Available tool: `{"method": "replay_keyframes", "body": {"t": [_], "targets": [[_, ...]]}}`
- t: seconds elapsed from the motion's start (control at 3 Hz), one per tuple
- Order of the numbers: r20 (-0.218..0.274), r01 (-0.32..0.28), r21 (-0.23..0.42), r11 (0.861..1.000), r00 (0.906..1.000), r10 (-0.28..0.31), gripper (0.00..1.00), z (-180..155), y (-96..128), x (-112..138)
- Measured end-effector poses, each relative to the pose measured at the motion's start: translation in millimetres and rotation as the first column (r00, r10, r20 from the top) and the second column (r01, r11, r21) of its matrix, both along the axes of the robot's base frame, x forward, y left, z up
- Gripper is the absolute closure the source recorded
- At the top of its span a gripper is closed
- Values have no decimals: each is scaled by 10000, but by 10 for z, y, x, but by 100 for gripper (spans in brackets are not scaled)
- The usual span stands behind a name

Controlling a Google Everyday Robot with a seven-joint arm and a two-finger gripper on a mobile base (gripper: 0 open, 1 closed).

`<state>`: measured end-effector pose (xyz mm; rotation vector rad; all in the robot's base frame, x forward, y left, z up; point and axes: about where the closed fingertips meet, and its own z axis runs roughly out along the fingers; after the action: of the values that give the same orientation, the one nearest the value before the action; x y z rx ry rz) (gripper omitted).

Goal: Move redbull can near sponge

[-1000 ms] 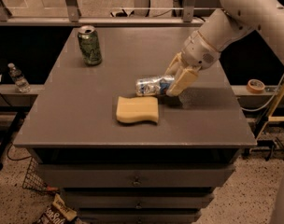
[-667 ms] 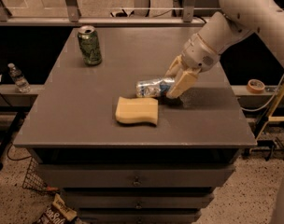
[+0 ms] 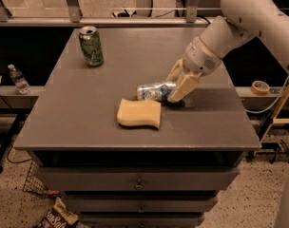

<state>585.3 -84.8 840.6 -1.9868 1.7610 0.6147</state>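
and here's the gripper (image 3: 172, 92), low over the right-centre of the table (image 3: 87, 113), reaching in from the right on the end of that big white arm (image 3: 244, 20). its two tan fingers (image 3: 184, 85) sit on either side of the right end of the redbull can (image 3: 153, 91), one in front, one behind, opening to let go of it. the redbull can is lying on its side, silver with blue patches, long axis running left to right, and it looks to be down on the tabletop, though from this angle it's hard to be sure it isn't a touch lifted.

just in front of it, the sponge (image 3: 139, 113), pale yellow, flat on the table, wavy edges showing. the can sits just beside the sponge's far right corner; whether they touch, can't tell.

over at the far left corner of the table stands the green can (image 3: 91, 45), upright, top opened, well apart from the action.

off the table, a water bottle (image 3: 18, 79) stands on the ledge to the left, a roll of tape (image 3: 260, 86) lies on the ledge to the right, and there are drawers (image 3: 137, 183) under the tabletop, with a snack bag (image 3: 56, 215) on the speckled floor below.
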Motion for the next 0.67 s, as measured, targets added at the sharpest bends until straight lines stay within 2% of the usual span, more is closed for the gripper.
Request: {"method": "replay_keyframes", "body": {"t": [0.67], "targets": [[10,-7,34,10000,10000,7,6,-31,40,23]]}}
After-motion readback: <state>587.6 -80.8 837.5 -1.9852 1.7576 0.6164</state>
